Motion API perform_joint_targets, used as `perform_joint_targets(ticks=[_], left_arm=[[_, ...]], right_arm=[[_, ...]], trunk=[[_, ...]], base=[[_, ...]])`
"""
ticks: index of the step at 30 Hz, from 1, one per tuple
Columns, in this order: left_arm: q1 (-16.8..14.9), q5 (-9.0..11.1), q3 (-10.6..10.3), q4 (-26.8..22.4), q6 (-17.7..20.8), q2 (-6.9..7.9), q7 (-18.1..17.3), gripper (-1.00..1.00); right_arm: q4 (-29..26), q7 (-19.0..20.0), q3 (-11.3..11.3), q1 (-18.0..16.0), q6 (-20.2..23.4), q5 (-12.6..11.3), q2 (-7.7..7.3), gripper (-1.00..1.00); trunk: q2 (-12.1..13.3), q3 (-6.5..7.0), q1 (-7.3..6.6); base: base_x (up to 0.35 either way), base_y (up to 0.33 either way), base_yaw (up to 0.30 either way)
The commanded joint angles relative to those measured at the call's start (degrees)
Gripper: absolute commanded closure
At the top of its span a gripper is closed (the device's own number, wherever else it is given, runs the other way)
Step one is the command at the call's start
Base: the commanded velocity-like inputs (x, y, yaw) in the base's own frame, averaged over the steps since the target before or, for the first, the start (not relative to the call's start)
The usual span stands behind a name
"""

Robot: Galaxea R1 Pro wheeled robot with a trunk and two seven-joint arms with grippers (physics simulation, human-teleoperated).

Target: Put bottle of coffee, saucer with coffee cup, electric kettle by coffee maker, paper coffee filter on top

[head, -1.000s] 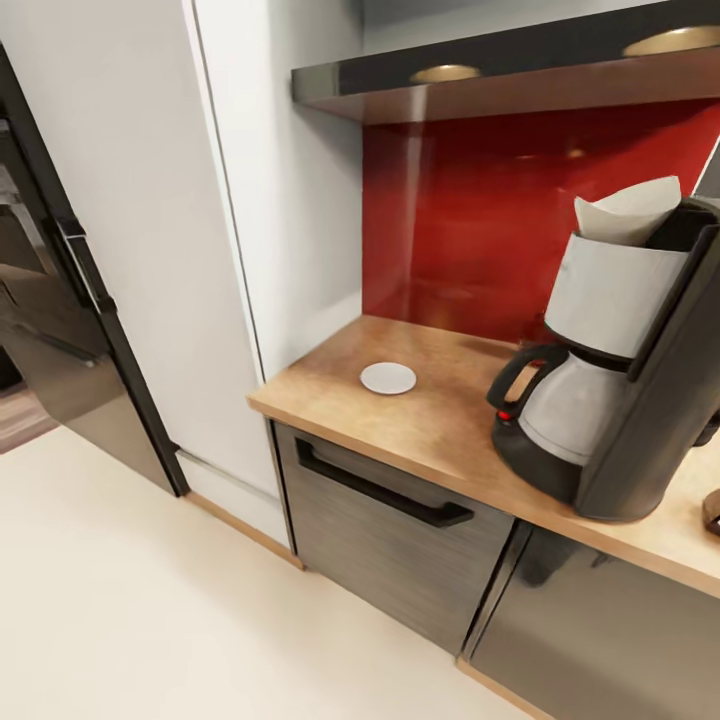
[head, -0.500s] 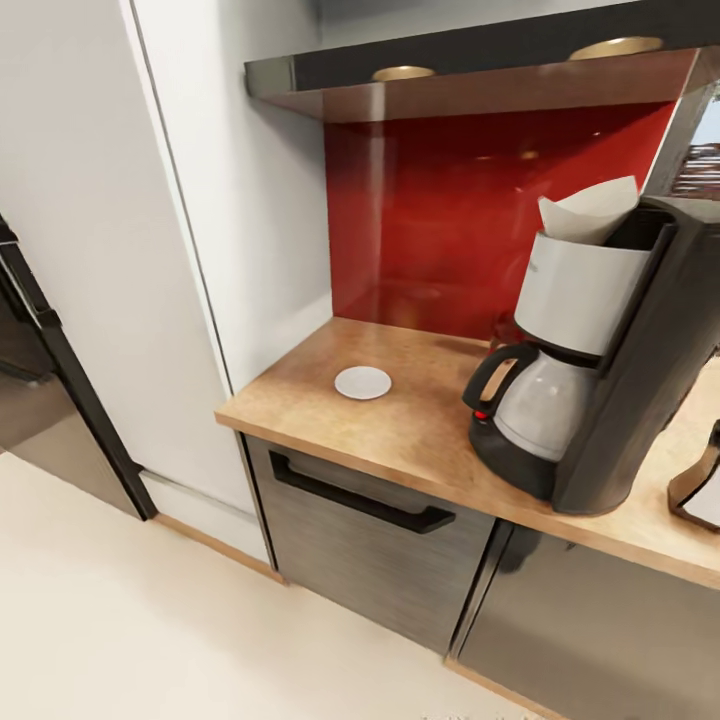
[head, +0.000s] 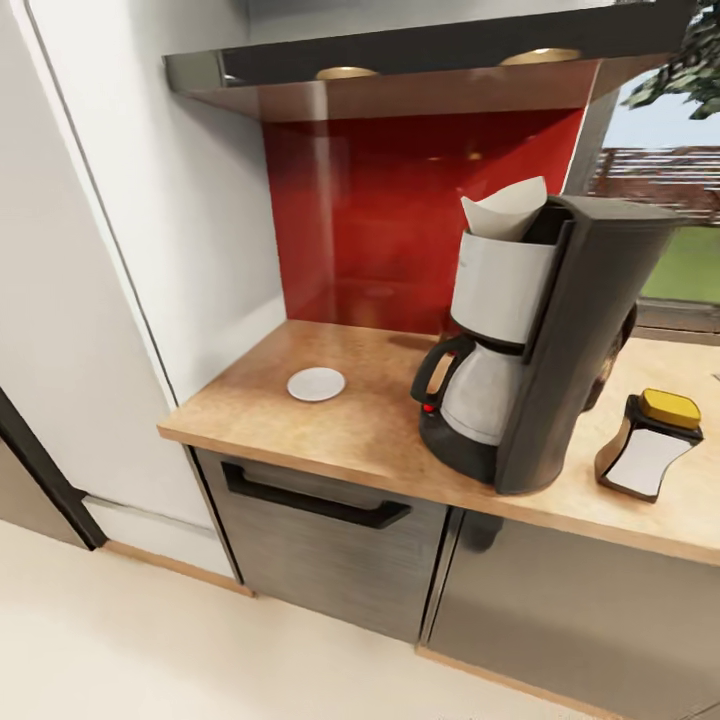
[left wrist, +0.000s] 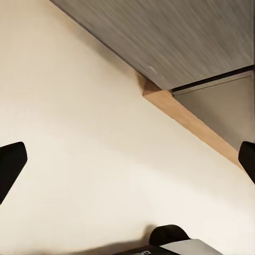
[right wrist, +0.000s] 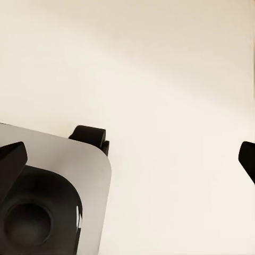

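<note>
The tall dark grey coffee maker (head: 560,340) stands on the wood-look kitchen countertop (head: 350,435), with the paper coffee filter (head: 505,210) sitting in its top. Left of the machine, the small white saucer (head: 316,384) lies bare. On the machine's right, the bottle of coffee (head: 650,445) with its yellow cap stands upright on the counter. The glossy black kitchen shelf (head: 400,60) hangs above. The coffee cup and electric kettle are out of view. My left gripper (left wrist: 127,162) and right gripper (right wrist: 127,159) hang open over the cream floor, holding nothing.
A white tall cabinet (head: 150,200) borders the counter's left end. A red backsplash (head: 350,220) runs behind, and a window (head: 680,230) sits at the right. Grey drawer fronts with a black handle (head: 310,500) lie below. My grey base (right wrist: 48,196) is by the right gripper.
The head camera has swung to the right: the black appliance at the left mostly left the picture, and the bottle of coffee and window came into view. Nothing on the counter moved.
</note>
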Motion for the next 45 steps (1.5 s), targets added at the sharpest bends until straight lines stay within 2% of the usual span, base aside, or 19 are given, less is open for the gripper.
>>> perform_joint_targets(ticks=[1, 9, 33, 45], left_arm=[[0.0, 0.3, -0.5, 0.0, -0.4, 0.03, -0.1, -1.00], [0.0, 0.3, -0.5, 0.0, -0.4, 0.02, -0.1, -1.00], [0.0, 0.3, -0.5, 0.0, -0.4, 0.03, -0.1, -1.00], [0.0, 0.3, -0.5, 0.0, -0.4, 0.03, -0.1, -1.00]], right_arm=[[0.0, 0.3, -0.5, -0.1, -0.2, 0.5, 0.02, -1.00], [0.0, 0.3, -0.5, -0.1, -0.2, 0.5, 0.03, -1.00], [0.0, 0.3, -0.5, -0.1, -0.1, 0.5, 0.02, -1.00], [0.0, 0.4, -0.5, -0.1, -0.1, 0.5, 0.02, -1.00]], trunk=[[0.0, -0.05, -0.01], [0.0, -0.05, -0.01], [0.0, -0.05, -0.01], [0.0, -0.05, -0.01]], base=[[0.000, 0.010, -0.208], [0.044, 0.175, -0.072], [0.043, 0.298, -0.006], [0.000, 0.067, -0.213]])
